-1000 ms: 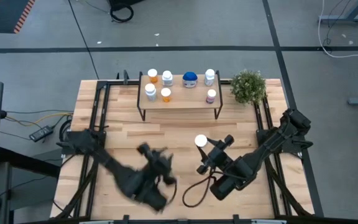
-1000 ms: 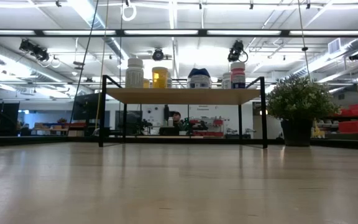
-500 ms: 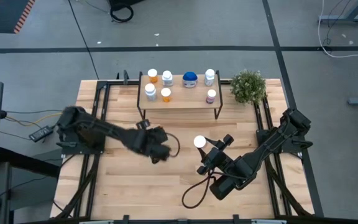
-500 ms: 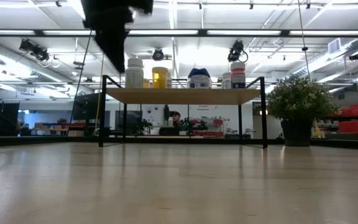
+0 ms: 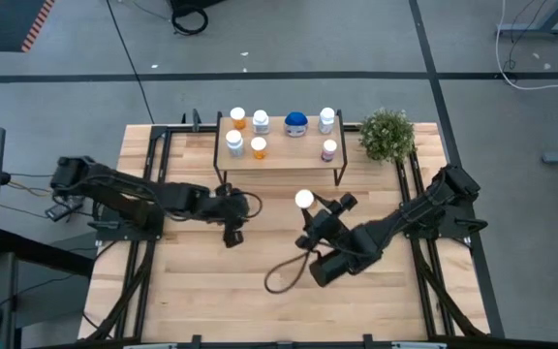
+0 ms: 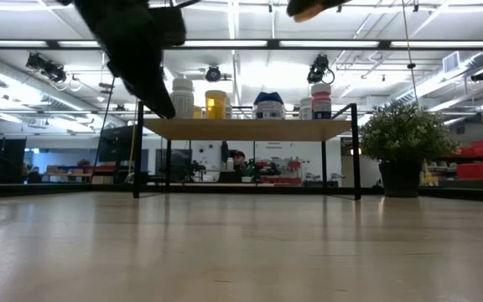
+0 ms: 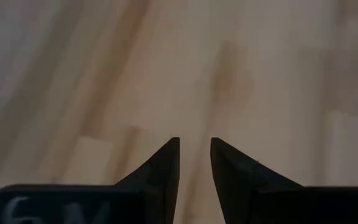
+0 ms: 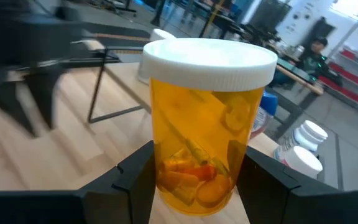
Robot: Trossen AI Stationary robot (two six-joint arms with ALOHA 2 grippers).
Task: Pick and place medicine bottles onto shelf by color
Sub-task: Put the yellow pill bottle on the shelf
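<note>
My right gripper [image 5: 310,215] is shut on an orange medicine bottle [image 8: 204,124] with a white cap [image 5: 304,199], held above mid-table in front of the shelf [image 5: 279,160]. The shelf is a light-wood board on black legs at the table's far side. Several bottles stand on it: orange, white and pinkish ones, plus a wider blue-topped one [image 5: 296,123]. My left gripper [image 5: 232,236] hangs over bare wood near the shelf's left front corner, slanting down. Its fingertips [image 7: 195,146] stand a little apart with nothing between them. My right gripper pinches the lower half of the orange bottle's body [image 8: 166,174] between its two fingers, one on each side. The fingers come nearly level from the table's near right side. The bottle stands upright, cap up, lifted clear of the table.
A potted plant [image 5: 387,134] stands at the far right, beside the shelf. A dark cable loop [image 5: 281,278] hangs in the air from my right gripper. Black frame rails run along the table's left and right edges. Bare wood stretches between the shelf and the near edge.
My left arm has swung from the table's near edge toward the far side and drawn back leftward. Its gripper now hangs lower, just in front of the shelf's left end. My right gripper has carried the orange bottle a short way toward the shelf, still upright.
</note>
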